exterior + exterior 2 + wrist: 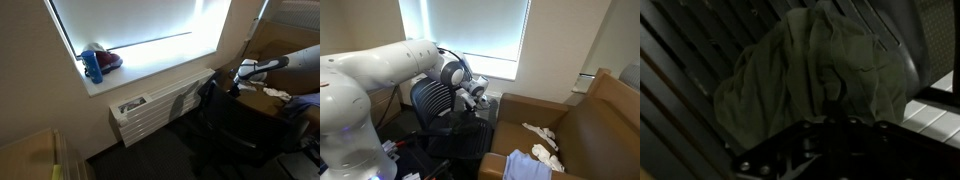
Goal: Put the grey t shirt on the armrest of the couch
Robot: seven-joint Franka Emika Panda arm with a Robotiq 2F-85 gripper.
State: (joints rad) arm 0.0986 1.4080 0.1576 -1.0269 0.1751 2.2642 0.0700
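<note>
My end effector (477,96): it is shut. It is small in both exterior views, and in the wrist view it is only a dark shape at the bottom edge. No clear grip on anything.

The grey t shirt (815,75) is bunched right in front of it in the wrist view, lying on a dark ribbed surface. Its lower edge meets my dark finger area; I can't tell if they touch.

In an exterior view the end effector hangs just beside the back of the black office chair (432,100). The brown couch (595,115) is nearby, its near armrest (530,102) partly covered. A white cloth (542,135) lies on the seat and a pale blue cloth (525,165) on the near armrest.
</note>
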